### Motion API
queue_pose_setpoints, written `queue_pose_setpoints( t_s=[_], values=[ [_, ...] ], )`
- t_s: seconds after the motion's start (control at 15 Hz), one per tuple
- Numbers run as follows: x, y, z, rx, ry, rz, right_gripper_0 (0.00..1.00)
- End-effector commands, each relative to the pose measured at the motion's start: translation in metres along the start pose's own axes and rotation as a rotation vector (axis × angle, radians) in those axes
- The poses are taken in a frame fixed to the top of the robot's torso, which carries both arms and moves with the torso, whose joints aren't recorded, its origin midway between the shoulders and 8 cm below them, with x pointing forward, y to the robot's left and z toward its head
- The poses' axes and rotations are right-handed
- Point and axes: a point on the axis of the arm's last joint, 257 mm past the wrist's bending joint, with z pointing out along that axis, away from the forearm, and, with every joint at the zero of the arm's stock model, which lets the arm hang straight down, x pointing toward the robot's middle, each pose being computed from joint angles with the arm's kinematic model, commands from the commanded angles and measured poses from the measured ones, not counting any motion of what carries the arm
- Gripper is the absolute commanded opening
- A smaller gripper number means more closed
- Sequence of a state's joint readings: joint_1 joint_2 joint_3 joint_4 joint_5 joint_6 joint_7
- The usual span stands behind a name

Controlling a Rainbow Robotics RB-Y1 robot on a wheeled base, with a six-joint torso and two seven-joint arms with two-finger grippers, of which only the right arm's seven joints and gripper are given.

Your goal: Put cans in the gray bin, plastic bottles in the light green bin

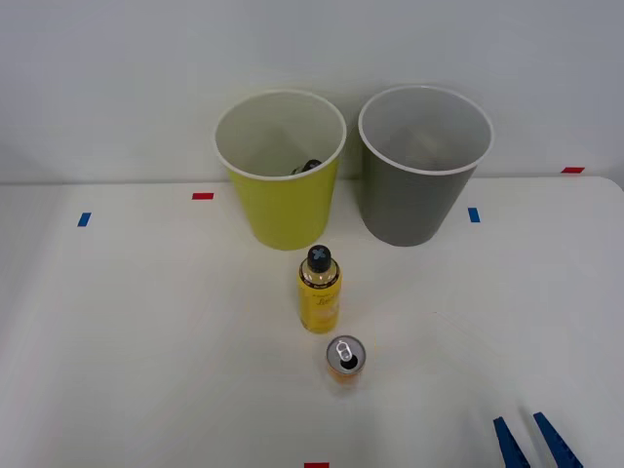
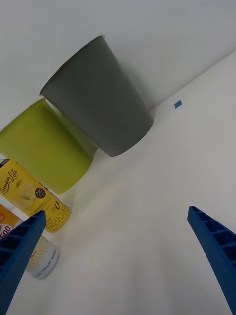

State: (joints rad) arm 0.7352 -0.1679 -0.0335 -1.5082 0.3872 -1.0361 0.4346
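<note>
The small orange drink can (image 1: 344, 360) with the silver pull-tab top stands upright on the white table (image 1: 136, 341), just in front of the yellow plastic bottle (image 1: 319, 290) with the dark cap, close but apart from it as far as the front view tells. In the wrist view the can (image 2: 34, 256) is half covered by a blue ribbed finger (image 2: 19, 256), so its label is hard to read. Behind the bottle sits the lime, bucket-shaped bin (image 1: 281, 171) with a white rim, and the dark gray bin (image 1: 423, 166) of the same shape stands just to its right. Something dark (image 1: 308, 167) peeks over the lime bin's inner wall, probably a bottle cap, but most of it is hidden. The right gripper (image 1: 534, 441) is cut off at the front view's lower right corner, nothing between its fingers, which are spread wide in the wrist view, well away from the can.
</note>
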Motion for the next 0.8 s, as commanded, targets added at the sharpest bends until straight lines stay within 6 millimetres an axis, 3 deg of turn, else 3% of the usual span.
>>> queue_pose_setpoints(
  t_s=[0.07,0.33,0.8],
  values=[
    [0.005,0.004,0.004,-0.020,0.017,-0.005,1.00],
    [0.009,0.004,0.013,-0.060,0.063,-0.085,1.00],
    [0.009,-0.008,0.010,-0.025,0.077,-0.169,1.00]
  ],
)
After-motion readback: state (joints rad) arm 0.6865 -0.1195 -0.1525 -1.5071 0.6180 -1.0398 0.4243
